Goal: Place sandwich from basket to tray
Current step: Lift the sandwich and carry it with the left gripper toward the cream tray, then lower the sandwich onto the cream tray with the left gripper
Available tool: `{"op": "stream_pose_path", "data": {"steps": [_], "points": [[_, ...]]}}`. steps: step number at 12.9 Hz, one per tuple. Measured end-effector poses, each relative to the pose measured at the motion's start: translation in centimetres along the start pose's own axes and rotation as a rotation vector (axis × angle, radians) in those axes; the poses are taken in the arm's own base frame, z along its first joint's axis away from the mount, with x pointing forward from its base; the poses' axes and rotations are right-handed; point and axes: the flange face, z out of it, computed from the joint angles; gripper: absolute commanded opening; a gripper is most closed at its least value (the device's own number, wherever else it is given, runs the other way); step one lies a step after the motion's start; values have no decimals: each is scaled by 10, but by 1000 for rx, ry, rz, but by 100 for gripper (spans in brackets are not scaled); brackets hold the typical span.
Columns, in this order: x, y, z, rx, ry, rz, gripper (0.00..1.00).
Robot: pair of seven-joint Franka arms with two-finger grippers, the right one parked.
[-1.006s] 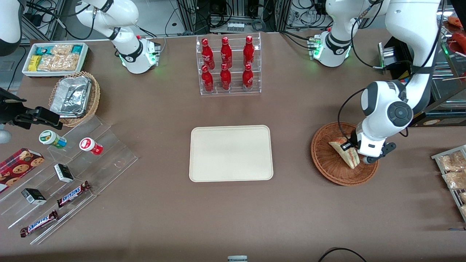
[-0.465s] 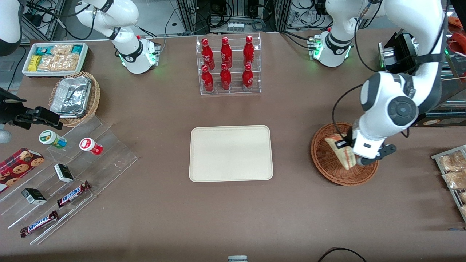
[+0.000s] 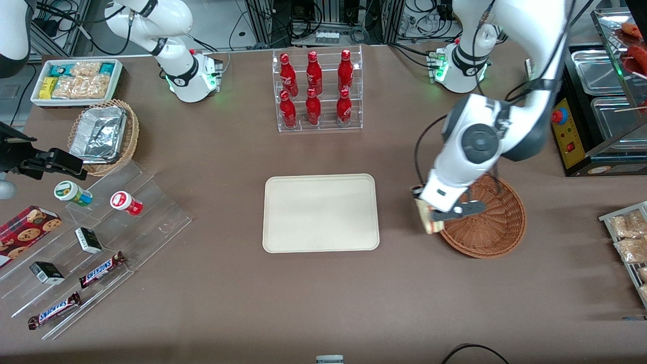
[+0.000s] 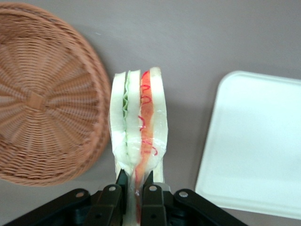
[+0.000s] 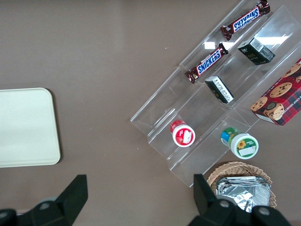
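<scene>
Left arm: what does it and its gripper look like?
Glossy white rounded links with a dark grey round joint cap on the left arm. Thin black cables loop alongside it. The gripper, between the basket and the tray, has black fingers with small round screw heads on a white body.

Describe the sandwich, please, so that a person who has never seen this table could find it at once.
Start at the cream tray in the middle of the table, then look toward the working arm's end, to the round reddish-brown basket. Between the two, above the bare table, the gripper is shut on the sandwich. It is the only white bread wedge, showing green and red-orange filling along its edge.
</scene>
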Motion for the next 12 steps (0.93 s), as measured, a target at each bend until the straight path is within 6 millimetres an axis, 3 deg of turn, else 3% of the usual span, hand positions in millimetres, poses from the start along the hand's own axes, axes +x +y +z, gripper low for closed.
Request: {"op": "stream_pose_path", "data": {"steps": [6,12], "points": [[-21,95,36,8,-14,137,0],[-28,145,80,-4,-58,182,0]]}}
